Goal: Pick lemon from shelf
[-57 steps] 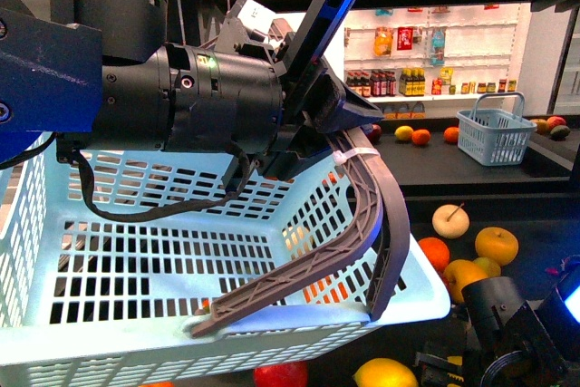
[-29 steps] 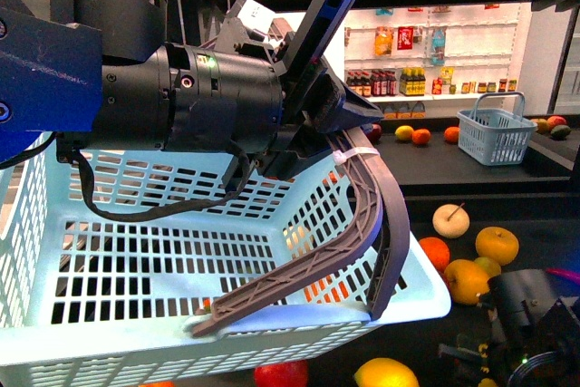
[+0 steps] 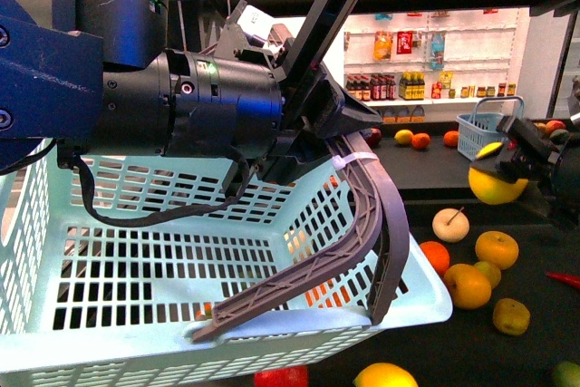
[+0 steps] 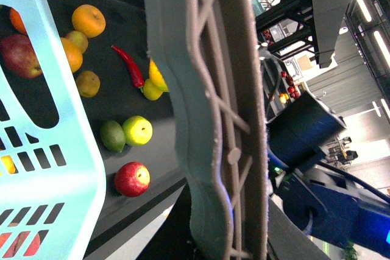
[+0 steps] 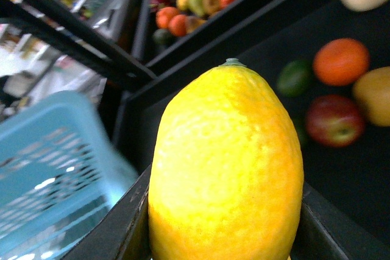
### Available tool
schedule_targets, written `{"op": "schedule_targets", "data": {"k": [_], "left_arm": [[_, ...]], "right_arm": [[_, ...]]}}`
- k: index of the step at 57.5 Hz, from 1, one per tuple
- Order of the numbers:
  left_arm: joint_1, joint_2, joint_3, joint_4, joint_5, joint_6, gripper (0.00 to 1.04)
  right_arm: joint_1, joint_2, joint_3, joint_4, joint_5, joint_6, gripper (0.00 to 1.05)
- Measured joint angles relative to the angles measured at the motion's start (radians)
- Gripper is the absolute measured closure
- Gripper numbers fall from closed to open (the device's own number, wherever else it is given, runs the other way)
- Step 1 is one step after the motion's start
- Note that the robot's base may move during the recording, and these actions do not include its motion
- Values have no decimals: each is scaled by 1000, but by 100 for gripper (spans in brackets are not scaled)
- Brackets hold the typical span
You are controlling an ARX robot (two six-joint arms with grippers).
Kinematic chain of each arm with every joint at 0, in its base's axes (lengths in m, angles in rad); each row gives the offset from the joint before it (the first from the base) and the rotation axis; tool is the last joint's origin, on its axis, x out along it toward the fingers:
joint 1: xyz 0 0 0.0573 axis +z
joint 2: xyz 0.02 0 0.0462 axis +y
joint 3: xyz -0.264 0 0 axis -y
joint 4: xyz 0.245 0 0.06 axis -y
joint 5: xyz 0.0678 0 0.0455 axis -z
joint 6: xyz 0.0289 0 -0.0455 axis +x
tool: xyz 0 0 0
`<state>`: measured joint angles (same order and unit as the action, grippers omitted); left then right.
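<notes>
The lemon (image 3: 496, 184) is a bright yellow oval held in the air at the right of the front view, above the fruit on the black shelf (image 3: 426, 342). My right gripper (image 3: 518, 164) is shut on it. In the right wrist view the lemon (image 5: 225, 168) fills the space between the dark fingers (image 5: 131, 226). My left gripper (image 3: 349, 138) is shut on the grey-brown basket handle (image 3: 367, 224) of the pale blue basket (image 3: 181, 260). That handle (image 4: 207, 120) runs across the left wrist view into the left gripper (image 4: 225, 238).
Loose fruit lies on the shelf under the lemon: oranges (image 3: 468, 285), a pale apple (image 3: 450, 222) and a red chili (image 3: 562, 278). A small blue basket (image 3: 473, 136) stands on the tier behind. A lit rack of bottles (image 3: 399, 83) is far back.
My right arm has risen from the lower right corner to mid-height at the right, carrying the lemon up off the shelf. The left arm and basket have barely shifted.
</notes>
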<state>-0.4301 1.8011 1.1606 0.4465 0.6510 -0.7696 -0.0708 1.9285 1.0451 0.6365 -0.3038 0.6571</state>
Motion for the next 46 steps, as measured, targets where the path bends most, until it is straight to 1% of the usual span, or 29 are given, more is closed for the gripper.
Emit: {"op": "schedule_targets", "data": {"k": [8,14,27,39,46], "left_arm": [[0,0,0,0,0,0,95],[0,0,0,0,0,0,95],[0,0,0,0,0,0,95],[0,0,0,0,0,0,95],[0,0,0,0,0,0,95]], "right_arm": [[63,-73,-78,47,-99,112,56],[115,-77,-116,71,-136,142,56],[205,-74,-150,88,-161,147,56],[239,-46,-152,64,-140,100,56],[251,-21,-154,61,-138,65,37]]}}
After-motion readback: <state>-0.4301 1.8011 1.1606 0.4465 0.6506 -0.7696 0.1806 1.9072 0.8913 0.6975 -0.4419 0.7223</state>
